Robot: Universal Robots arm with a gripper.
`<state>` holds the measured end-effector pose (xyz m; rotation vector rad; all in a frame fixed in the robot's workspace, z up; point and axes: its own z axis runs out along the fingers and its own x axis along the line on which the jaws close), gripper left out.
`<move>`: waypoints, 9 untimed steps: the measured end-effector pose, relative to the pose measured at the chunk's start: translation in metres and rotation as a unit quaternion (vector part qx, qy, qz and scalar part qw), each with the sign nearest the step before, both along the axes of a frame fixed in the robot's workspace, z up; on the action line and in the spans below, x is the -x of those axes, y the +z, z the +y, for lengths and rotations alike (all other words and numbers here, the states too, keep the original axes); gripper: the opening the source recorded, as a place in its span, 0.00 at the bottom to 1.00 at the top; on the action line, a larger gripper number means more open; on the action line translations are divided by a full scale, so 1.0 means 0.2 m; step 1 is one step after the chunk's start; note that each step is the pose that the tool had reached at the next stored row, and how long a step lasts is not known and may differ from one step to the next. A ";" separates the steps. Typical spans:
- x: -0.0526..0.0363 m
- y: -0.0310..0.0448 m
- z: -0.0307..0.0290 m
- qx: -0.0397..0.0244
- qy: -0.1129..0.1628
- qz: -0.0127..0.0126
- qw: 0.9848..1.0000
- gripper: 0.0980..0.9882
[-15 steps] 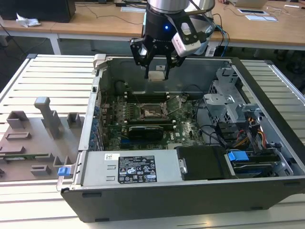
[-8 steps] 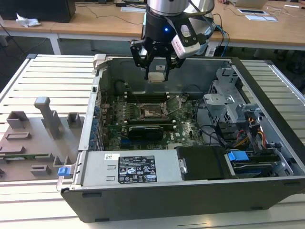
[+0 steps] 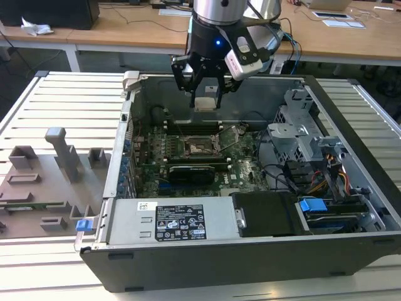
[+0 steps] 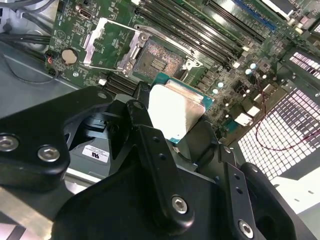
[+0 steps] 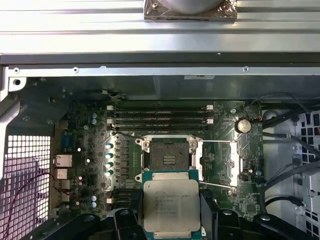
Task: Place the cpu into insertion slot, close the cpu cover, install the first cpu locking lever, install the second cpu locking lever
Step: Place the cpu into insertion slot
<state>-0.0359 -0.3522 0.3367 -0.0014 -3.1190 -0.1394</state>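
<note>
My gripper (image 3: 205, 94) hangs inside the open computer case, shut on the cpu (image 3: 205, 103), a flat square chip with a silver top. In both wrist views the cpu (image 5: 171, 205) (image 4: 175, 112) sits between the black fingers (image 5: 212, 217) (image 4: 145, 125), held in the air above the green motherboard. The insertion slot (image 5: 169, 159) (image 4: 159, 61) (image 3: 202, 148) lies bare below, a dark square with a fine contact grid. Beside it the cpu cover (image 5: 218, 161) (image 4: 107, 42) is flipped open. A thin wire lever (image 5: 216, 185) stands loose along the cover's edge.
Memory slots (image 5: 160, 117) run just beyond the socket. A long black card bar (image 3: 191, 170), a labelled grey power supply (image 3: 178, 222) and a black drive (image 3: 266, 213) fill the case's near side. Cables and a drive cage (image 3: 307, 157) are at the exterior view's right. A grey fixture tray (image 3: 44, 182) lies outside.
</note>
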 end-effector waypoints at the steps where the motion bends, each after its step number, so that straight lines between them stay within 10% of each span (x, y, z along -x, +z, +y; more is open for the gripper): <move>1: 0.000 -0.004 0.000 0.000 0.000 0.000 1.000 0.50; 9: 0.000 -0.031 0.000 0.000 0.000 0.000 1.000 0.50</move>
